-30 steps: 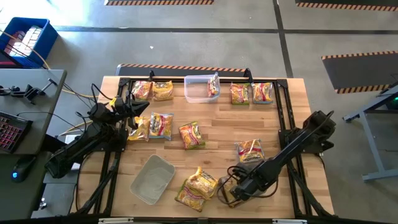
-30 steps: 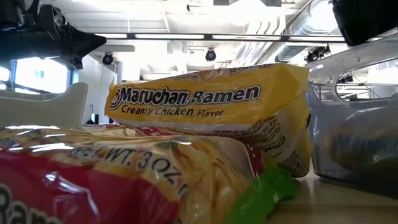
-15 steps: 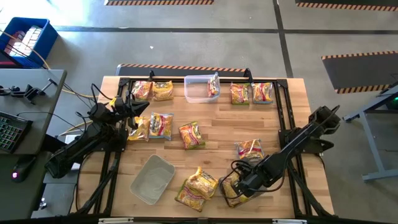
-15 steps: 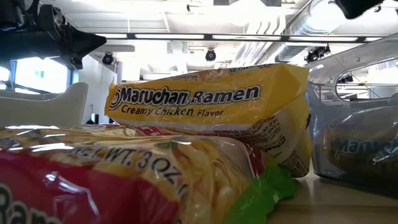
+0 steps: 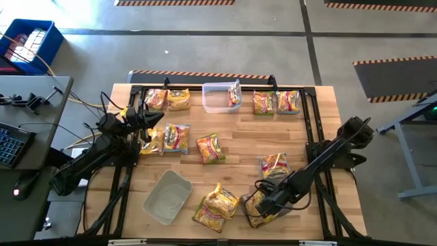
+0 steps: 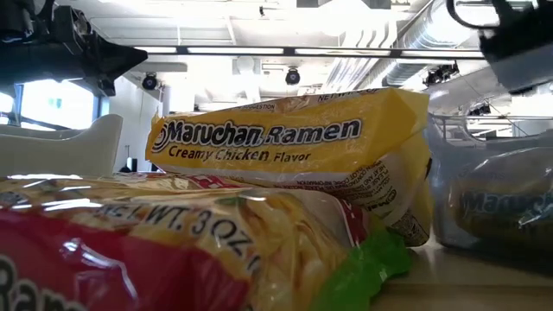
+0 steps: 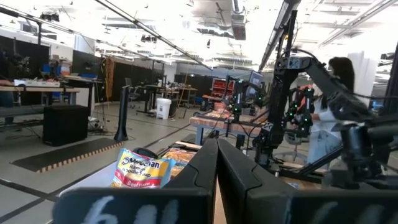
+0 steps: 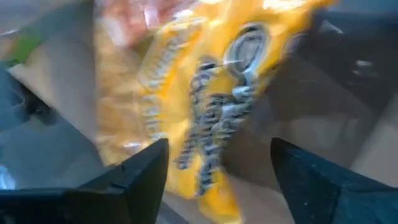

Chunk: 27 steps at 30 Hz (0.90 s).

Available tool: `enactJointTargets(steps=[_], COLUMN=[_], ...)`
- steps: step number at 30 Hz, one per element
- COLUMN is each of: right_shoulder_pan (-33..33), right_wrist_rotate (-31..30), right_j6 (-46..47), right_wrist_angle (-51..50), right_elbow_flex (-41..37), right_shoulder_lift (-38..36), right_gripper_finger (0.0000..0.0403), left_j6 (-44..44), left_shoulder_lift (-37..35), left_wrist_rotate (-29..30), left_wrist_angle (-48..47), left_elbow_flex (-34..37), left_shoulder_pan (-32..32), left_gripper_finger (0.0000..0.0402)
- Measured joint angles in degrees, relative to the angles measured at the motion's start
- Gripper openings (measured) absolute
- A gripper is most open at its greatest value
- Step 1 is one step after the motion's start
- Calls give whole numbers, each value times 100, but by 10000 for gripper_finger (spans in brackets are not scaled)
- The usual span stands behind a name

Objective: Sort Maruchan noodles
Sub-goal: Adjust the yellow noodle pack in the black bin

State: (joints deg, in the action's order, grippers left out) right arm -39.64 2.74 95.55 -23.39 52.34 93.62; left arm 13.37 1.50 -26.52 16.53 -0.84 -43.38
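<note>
Maruchan noodle packets lie scattered over the wooden table (image 5: 300, 137). One yellow packet (image 5: 254, 210) (image 8: 205, 124) lies in a clear tub (image 6: 492, 207) at the near right. My right gripper (image 5: 261, 203) (image 8: 217, 149) hangs open just above it, a finger on either side, pointing steeply down. Next to the tub two more packets (image 5: 216, 205) are piled, the yellow one (image 6: 294, 147) on top. My left gripper (image 5: 156, 117) (image 7: 217, 149) waits shut at the table's left, holding nothing.
An empty grey tub (image 5: 166, 196) stands near the front, left of centre. Another tub (image 5: 217, 97) at the far edge has a packet (image 5: 234, 93) leaning in it. Packets flank it (image 5: 168, 100) (image 5: 275, 102), and others lie mid-table (image 5: 177, 137) (image 5: 210, 148) (image 5: 275, 166).
My right gripper rose a little over the near-right tub, then came down again, rolling slightly. The yellow packet, dark and blurred in the tub a second ago, now lies still in it.
</note>
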Motion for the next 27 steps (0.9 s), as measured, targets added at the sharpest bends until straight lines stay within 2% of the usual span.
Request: enactJointTargets(steps=[3,12,15,20,27], right_shoulder_pan=[0,-7,-7,-9,-5], right_wrist_rotate=[-93,-179,-226,-319,-318], right_j6=[65,44,45,-50,-441], right_wrist_angle=[556,644,688,766,822], right_elbow_flex=[-247,-393,-395,-403,-389], right_shoulder_lift=[-32,-50,-45,-34,-21], right_gripper_finger=[266,265,251,177,19], left_j6=[0,-2,-2,-2,-2], left_shoulder_lift=[0,0,0,0,0], left_wrist_rotate=[0,2,2,2,2], left_wrist_angle=[0,4,4,4,4], left_elbow_flex=[0,0,0,0,0], left_shoulder_pan=[0,-2,0,0,-1], left_gripper_finger=[3,3,3,3,3])
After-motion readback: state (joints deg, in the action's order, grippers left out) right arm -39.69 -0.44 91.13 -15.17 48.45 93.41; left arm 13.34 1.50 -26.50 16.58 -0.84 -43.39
